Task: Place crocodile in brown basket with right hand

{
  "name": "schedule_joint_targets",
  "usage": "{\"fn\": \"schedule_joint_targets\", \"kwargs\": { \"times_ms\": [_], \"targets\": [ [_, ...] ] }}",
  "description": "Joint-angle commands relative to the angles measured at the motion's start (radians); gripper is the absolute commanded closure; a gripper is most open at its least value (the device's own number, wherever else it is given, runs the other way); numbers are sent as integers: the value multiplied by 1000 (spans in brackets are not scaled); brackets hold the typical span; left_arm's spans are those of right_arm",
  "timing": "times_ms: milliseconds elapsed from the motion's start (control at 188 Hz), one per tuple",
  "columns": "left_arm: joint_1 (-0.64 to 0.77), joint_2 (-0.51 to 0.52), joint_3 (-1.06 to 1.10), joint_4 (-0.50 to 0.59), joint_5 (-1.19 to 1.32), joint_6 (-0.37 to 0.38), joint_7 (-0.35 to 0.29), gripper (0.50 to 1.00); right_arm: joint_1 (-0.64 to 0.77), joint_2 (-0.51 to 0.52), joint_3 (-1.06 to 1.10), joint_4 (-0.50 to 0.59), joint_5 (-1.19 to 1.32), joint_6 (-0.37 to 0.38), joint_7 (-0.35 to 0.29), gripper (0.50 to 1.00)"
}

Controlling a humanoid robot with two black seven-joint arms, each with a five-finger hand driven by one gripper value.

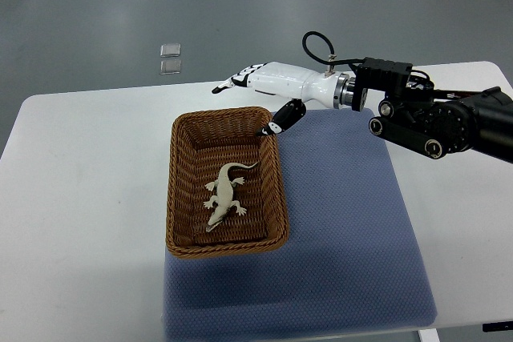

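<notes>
Crocodile (pixel 224 195) lying inside the brown basket (pixel 227 251) at centre-left of the frame, with the right hand (pixel 276 82) open and empty just beyond the basket's upper right corner, where its lowered thumb (pixel 284 116), near the rim, could snag the wicker and drag the basket.

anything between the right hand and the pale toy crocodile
Nothing visible. The pale toy crocodile already lies inside the brown wicker basket; the white right hand hovers open by its far rim.
</notes>
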Motion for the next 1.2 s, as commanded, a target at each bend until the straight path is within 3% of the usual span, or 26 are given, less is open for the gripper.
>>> {"fn": "schedule_joint_targets", "kwargs": {
  "times_ms": [0, 186, 383, 719, 1192],
  "targets": [
    [0, 0, 0, 0, 0, 0, -1, 500, -40, -34, 70, -23, 165, 47, -14, 607],
    [-3, 0, 0, 0, 0, 0, -1, 500, -133, -58, 133, -69, 487, 36, -157, 607],
    [-3, 0, 0, 0, 0, 0, 1, 500, -202, -86, 161, -76, 748, 27, -227, 599],
    [-3, 0, 0, 0, -1, 0, 1, 500, -238, -112, 166, -78, 1022, 37, -301, 597],
    [-5, 0, 0, 0, -1, 0, 1, 500, -290, -104, 281, -78, 1204, 36, -304, 574]
  ]
}}
